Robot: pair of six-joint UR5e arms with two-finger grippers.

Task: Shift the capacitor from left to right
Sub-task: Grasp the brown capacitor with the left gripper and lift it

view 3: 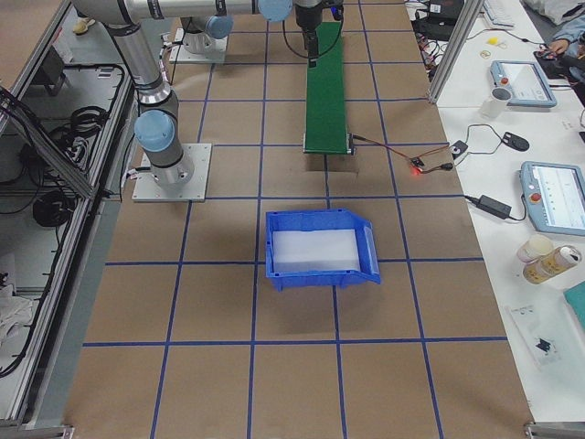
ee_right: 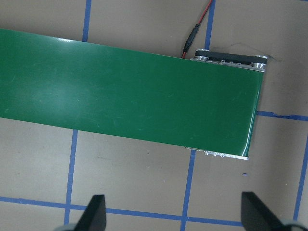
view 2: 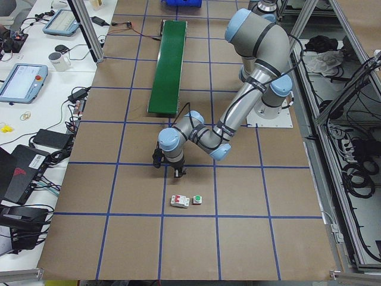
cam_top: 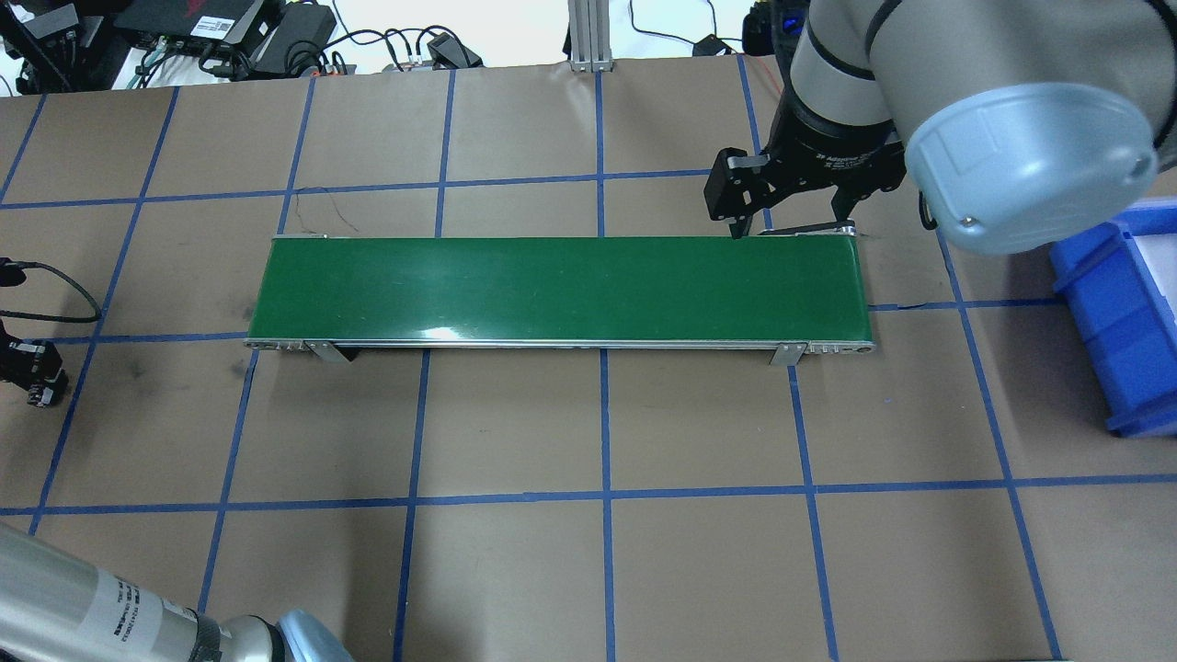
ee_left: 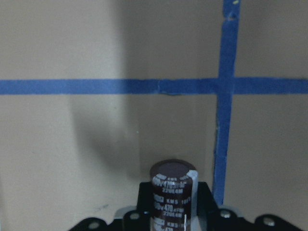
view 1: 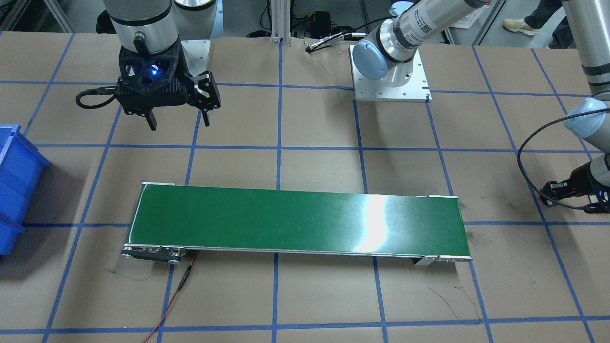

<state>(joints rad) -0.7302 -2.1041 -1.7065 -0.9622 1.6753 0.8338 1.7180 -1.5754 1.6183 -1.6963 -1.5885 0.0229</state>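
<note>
The capacitor point(ee_left: 172, 192), a stubby dark maroon cylinder with a white stripe and pale print, sits upright between the fingers of my left gripper point(ee_left: 173, 207), just above the brown paper near a blue tape crossing. The left gripper is low at the table's left end point(view 2: 174, 171), far from the belt, and shows at the frame edge in the overhead view point(cam_top: 32, 372) and the front view point(view 1: 569, 190). My right gripper point(view 1: 178, 121) is open and empty, hovering beside the right end of the green conveyor belt point(cam_top: 552, 290). Its fingers point(ee_right: 94, 214) show in the right wrist view.
A blue bin point(cam_top: 1094, 303) stands on the right, past the belt's end, and shows in the right side view point(view 3: 272, 247). A white part with a green cap point(view 2: 197, 199) and a white-grey block point(view 2: 178, 201) lie near the left gripper. A red wire point(view 1: 176, 295) trails from the belt.
</note>
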